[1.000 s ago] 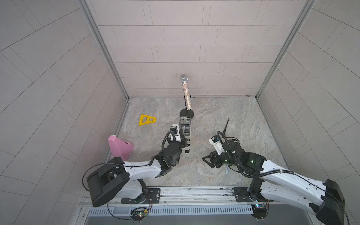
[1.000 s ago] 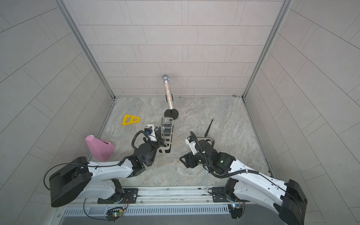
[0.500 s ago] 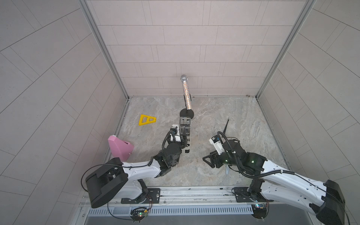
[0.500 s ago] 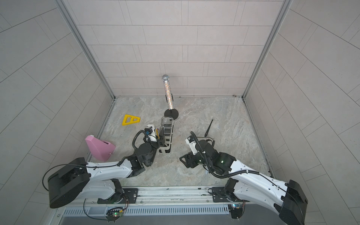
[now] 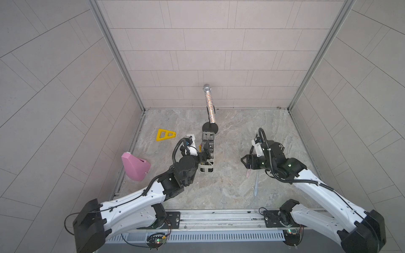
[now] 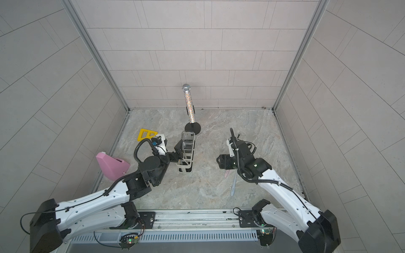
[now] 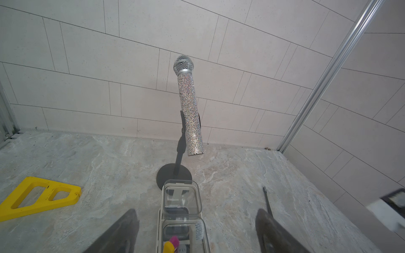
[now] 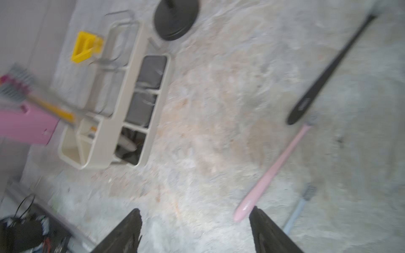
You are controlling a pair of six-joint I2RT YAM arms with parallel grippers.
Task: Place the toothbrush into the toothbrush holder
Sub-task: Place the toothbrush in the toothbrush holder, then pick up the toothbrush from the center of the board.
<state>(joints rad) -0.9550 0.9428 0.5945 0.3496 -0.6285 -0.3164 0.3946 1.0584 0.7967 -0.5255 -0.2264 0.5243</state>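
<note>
While the left fingers (image 7: 122, 232) stand wide apart, the yellow toothbrush (image 7: 171, 244) sits between them inside the toothbrush holder (image 5: 207, 172), just below centre in a top view; right fingers (image 8: 125, 230) gape wide too.

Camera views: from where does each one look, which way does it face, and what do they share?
Top views: high above the robot's base, looking down and forward at the floor, toothbrush holder and microphone; the left arm and right arm show.
Left wrist: on the left arm, facing the back wall over the holder; the left fingers show.
Right wrist: on the right arm, facing down at the pink toothbrush; the right fingers show.
Shared: every view shows the holder.
</note>
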